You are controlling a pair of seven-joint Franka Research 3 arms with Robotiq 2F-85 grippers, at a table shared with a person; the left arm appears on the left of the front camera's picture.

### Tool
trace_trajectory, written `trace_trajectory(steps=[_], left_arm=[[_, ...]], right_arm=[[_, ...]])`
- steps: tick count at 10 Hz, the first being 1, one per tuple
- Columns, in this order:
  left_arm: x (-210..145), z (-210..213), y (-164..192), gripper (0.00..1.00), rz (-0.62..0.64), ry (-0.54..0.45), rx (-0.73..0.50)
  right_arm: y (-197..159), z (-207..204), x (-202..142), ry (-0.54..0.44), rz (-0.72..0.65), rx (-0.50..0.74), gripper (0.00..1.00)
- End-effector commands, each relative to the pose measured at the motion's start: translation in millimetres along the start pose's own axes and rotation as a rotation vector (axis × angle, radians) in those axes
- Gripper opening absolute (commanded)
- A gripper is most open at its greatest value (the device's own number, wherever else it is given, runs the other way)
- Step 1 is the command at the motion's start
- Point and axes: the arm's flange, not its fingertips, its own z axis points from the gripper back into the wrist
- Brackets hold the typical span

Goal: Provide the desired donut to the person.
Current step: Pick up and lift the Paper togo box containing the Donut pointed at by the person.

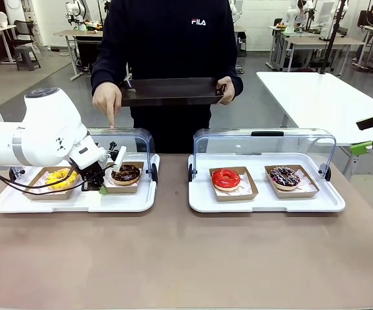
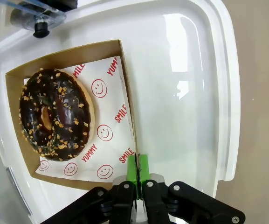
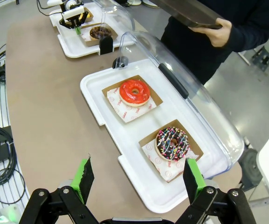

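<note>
Brown table (image 1: 173, 258): the left gripper (image 2: 137, 170) is clamped on the carton (image 2: 127, 93) wall just beside the chocolate donut (image 2: 55, 114), at which the person's hand (image 1: 107, 100) points from beyond. The right gripper (image 3: 138, 177), well right of the donut, stands wide and empty. Lifting and delivery to the person's black tray (image 1: 170, 92) are not yet done.

Four donuts (image 1: 225, 178), a cardboard box (image 1: 251, 192) under each, two white trays (image 1: 264, 203), two clear lids (image 1: 264, 145), one black tray (image 1: 170, 92)

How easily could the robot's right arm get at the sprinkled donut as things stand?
Probably yes. The clear lid is swung up behind the sprinkled donut, nothing lies over it, and the right gripper hovers nearby with jaws open.
</note>
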Motion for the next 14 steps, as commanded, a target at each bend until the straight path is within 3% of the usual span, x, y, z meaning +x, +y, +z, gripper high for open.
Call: trace_trajectory(steps=[1, 7, 12, 14], left_arm=[[4, 7, -9, 0.00, -0.033, 0.002, 0.006], [27, 83, -102, 0.00, -0.081, 0.077, 0.017], [31, 178, -182, 0.00, -0.074, 0.034, 0.182], [27, 214, -184, 0.00, -0.074, 0.024, 0.232]], right_arm=[[-1, -3, 0, -0.020, -0.001, 0.008, 1.00], [-1, -3, 0, -0.020, -0.001, 0.008, 1.00], [-1, -3, 0, -0.020, -0.001, 0.008, 1.00], [-1, -3, 0, -0.020, -0.001, 0.008, 1.00]])
